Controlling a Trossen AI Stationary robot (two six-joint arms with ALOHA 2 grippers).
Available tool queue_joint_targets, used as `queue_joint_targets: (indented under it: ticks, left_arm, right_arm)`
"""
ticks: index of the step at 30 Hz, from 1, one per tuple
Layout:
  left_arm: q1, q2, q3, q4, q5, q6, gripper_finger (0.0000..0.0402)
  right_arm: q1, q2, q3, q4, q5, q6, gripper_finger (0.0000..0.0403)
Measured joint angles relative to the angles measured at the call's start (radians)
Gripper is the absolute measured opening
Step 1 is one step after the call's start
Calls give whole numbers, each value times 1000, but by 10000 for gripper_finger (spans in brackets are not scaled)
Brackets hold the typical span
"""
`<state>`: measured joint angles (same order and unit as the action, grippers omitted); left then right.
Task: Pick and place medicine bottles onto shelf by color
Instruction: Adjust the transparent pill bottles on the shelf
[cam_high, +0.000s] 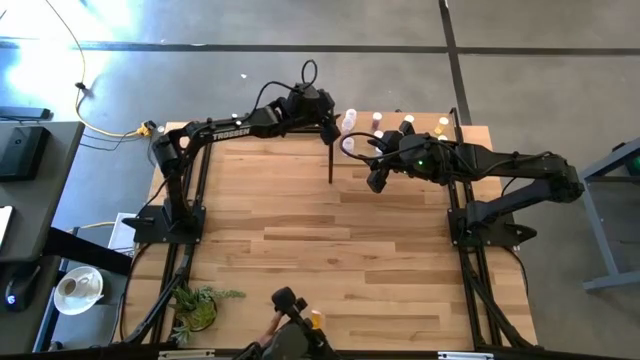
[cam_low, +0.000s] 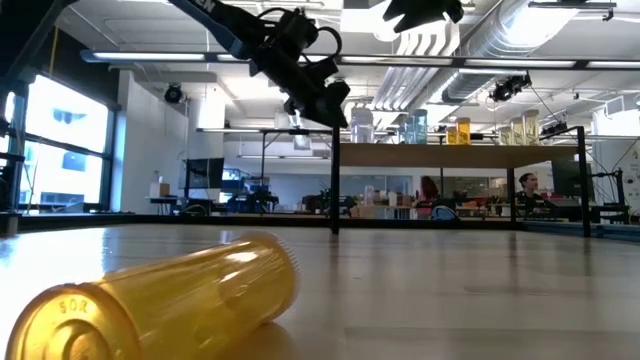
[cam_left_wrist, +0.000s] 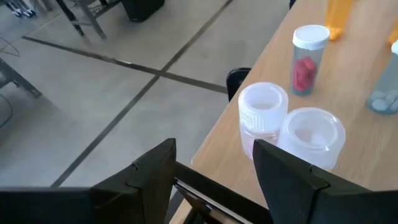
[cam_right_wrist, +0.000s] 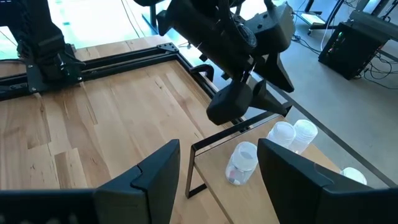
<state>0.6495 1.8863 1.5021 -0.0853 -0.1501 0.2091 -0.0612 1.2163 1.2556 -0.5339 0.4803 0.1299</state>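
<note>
High view: left gripper (cam_high: 330, 127) above the shelf's (cam_high: 400, 135) left end at the table's (cam_high: 300, 250) far edge, fingers apart with nothing between. Right gripper (cam_high: 377, 178) just beside it over the shelf's near edge, likewise spread and empty. White-capped medicine bottles (cam_high: 349, 121) in a row along the shelf.

Low view: yellow bottle (cam_low: 160, 300) on its side on the tabletop, base toward the camera (well apart from the shelf). Shelf board in the distance on thin black posts (cam_low: 334, 190), several bottles upright on it.

Left wrist view: two dark fingers (cam_left_wrist: 143, 180) wide apart, gripping nothing. Beyond them, at the shelf's corner, two pale bottles touching, then a clear bottle with red pills (cam_left_wrist: 306, 59), upright.

Right wrist view: own fingers (cam_right_wrist: 155, 180) parted and empty. Past them the left gripper over the shelf corner, a clear bottle (cam_right_wrist: 241, 163) upright beneath it, two white caps (cam_right_wrist: 292, 134) nearby.
</note>
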Motion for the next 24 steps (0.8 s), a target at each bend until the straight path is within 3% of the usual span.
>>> queue_joint_targets:
  ticks: [24]
  left_arm:
    - [-51, 40, 0, -2, 5, 11, 204]
  right_arm:
    - [0, 0, 0, 0, 0, 0, 206]
